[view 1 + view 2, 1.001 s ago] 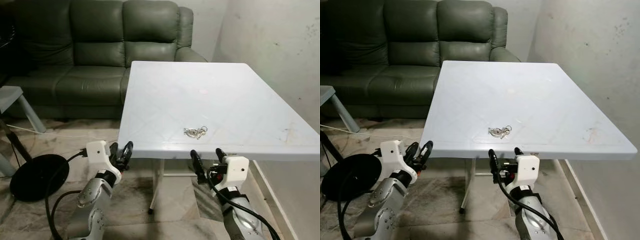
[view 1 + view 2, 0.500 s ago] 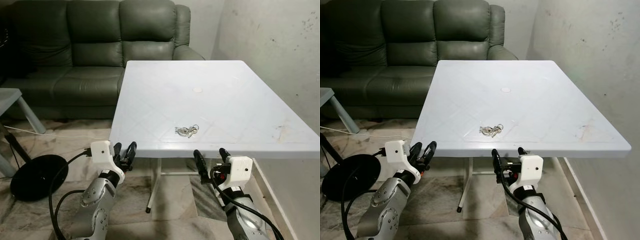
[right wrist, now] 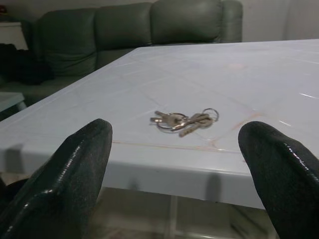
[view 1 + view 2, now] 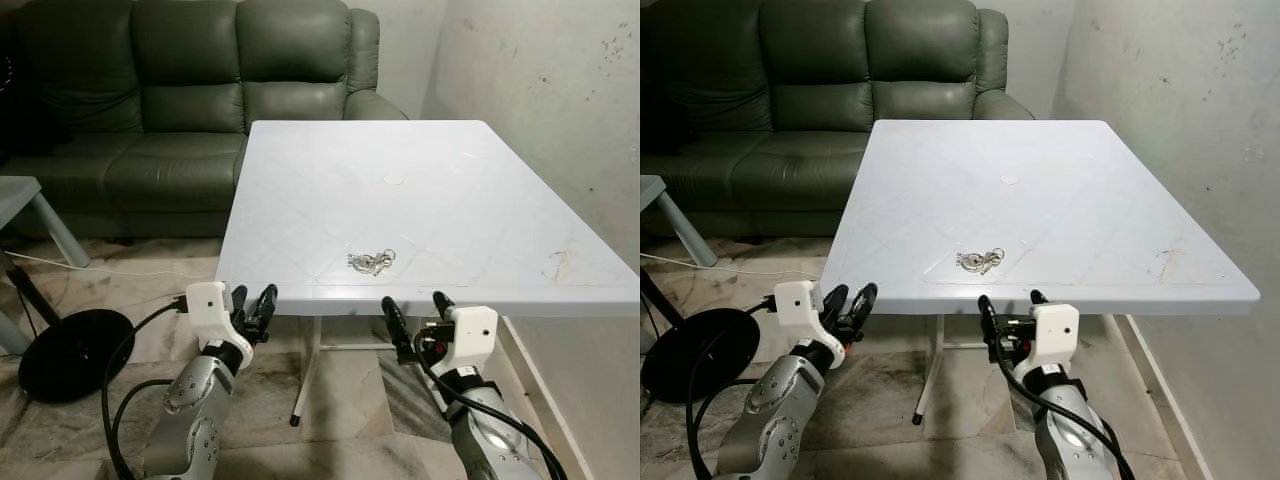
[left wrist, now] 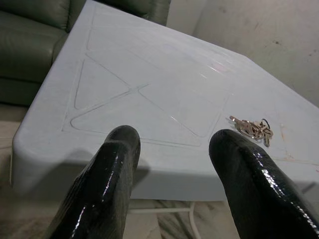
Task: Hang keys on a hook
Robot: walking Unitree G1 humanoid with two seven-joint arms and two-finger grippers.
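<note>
The left claw (image 4: 252, 302) hovers released just in front of the near left edge of the white tabletop (image 4: 420, 190). The keys (image 4: 371, 262) lie on the tabletop close to its near edge, between both arms. The right claw (image 4: 415, 314), spread wide and released, sits at the near edge, a little above the tabletop's height.

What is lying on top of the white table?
A bunch of keys lies near the front edge of the white table. Farther back is a small round mark; nothing covers the top.

The keys (image 4: 371, 262) lie too small to count; the sofa (image 4: 190, 90) is cut off.
</note>
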